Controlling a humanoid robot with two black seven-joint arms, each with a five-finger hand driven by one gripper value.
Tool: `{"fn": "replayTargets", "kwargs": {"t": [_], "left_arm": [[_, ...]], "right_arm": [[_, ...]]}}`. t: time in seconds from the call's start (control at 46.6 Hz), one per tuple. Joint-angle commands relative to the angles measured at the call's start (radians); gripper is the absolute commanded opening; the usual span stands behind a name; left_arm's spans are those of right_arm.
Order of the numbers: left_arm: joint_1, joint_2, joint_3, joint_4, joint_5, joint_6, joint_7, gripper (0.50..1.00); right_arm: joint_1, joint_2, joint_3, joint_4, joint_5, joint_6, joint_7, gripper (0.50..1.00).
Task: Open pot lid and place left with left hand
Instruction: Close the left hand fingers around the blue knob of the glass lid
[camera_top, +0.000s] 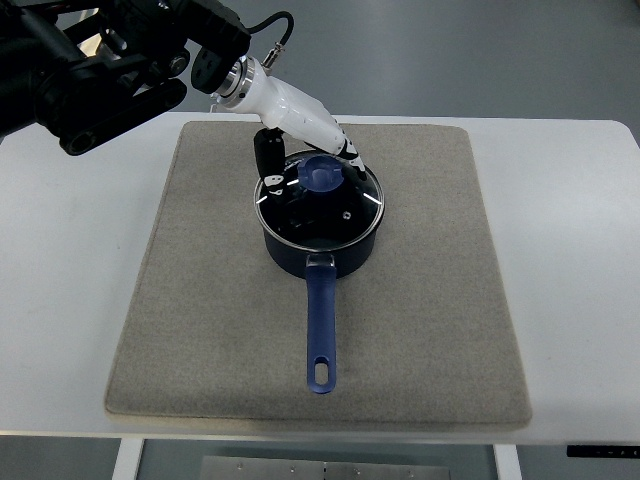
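Note:
A dark blue pot (322, 250) stands on the grey mat with its long handle (321, 335) pointing toward the near edge. Its glass lid (350, 205) lies flat on the pot, with a round blue knob (322, 177) at its centre. My left hand (308, 165), white with black fingers, reaches in from the upper left and hovers over the far side of the lid. The thumb (265, 155) hangs by the lid's left rim and the other fingers (349, 160) sit just right of the knob. The hand is open around the knob without closing on it.
The grey mat (200, 300) covers most of the white table (570, 250). The left arm's black links (100, 60) fill the upper left corner. Bare mat lies left of the pot.

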Motion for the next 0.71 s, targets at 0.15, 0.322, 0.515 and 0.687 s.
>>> {"fn": "replayTargets", "kwargs": {"t": [0.15,0.322,0.515,0.687], "left_arm": [[0.002,-0.001,0.004,0.003,0.004,0.008,0.0,0.988],[0.002,-0.001,0.004,0.008,0.009,0.012,0.0,0.984],[0.002,-0.001,0.004,0.009,0.01,0.015,0.0,0.979],[0.002,-0.001,0.004,0.011,0.01,0.015,0.0,0.971]], "right_arm": [[0.0,0.0,0.0,0.0,0.0,0.0,0.0,0.915],[0.0,0.0,0.0,0.0,0.0,0.0,0.0,0.915],[0.0,0.0,0.0,0.0,0.0,0.0,0.0,0.915],[0.0,0.0,0.0,0.0,0.0,0.0,0.0,0.915]]}}
